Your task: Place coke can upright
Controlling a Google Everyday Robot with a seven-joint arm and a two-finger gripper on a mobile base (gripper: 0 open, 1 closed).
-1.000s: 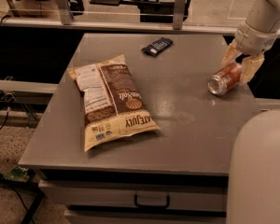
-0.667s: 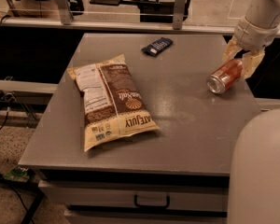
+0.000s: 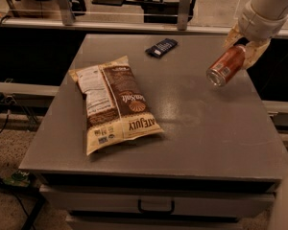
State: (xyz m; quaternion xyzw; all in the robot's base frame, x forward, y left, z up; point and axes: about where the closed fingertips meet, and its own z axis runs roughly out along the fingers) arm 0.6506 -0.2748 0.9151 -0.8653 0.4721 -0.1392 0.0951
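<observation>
The coke can [image 3: 225, 65], red-orange with a silver end facing me, is held tilted in the air above the right side of the grey table [image 3: 201, 128]. My gripper [image 3: 243, 46] is at the upper right, shut on the can's far end, with its pale fingers [image 3: 254, 54] on either side of it. The can is clear of the tabletop.
A large brown and cream chip bag [image 3: 114, 102] lies flat on the left half of the table. A small dark blue flat packet [image 3: 161, 47] lies near the far edge. A railing runs behind the table. A drawer handle [image 3: 156, 207] shows below the front edge.
The can lay on its side on the table a second ago. Now my gripper has lifted it off the surface, still tilted.
</observation>
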